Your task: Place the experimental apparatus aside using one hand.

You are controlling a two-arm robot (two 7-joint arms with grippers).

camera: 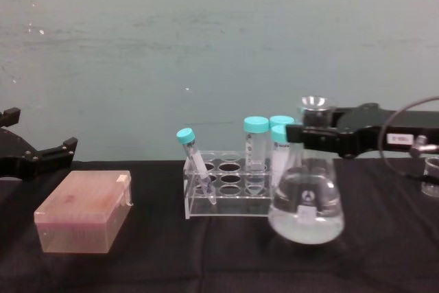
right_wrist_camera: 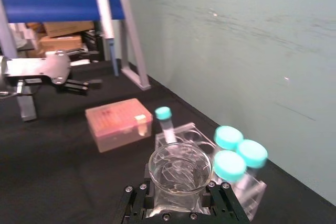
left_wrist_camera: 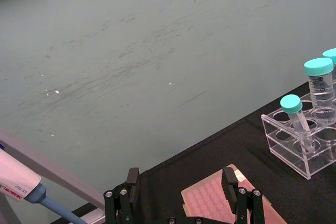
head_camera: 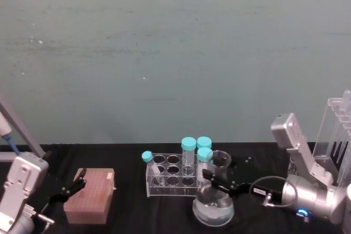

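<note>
- Right hand (camera: 314, 132) clamped on the neck of the conical flask (camera: 306, 207), which is held slightly above the black surface (camera: 226, 259) just beside the tube rack (camera: 226, 193)
- Left hand (left_wrist_camera: 181, 190) hovers near the pink box (head_camera: 89, 195), fingers apart

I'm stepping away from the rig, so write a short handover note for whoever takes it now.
Right hand: closed on the neck of the conical flask, which holds clear liquid and appears to be held slightly above the black table beside the tube rack.
Left hand: open, idle above the pink tip box.
Tall acrylic rack stands at far right.
Done: flask gripped.
Left: move it aside, release.
</note>
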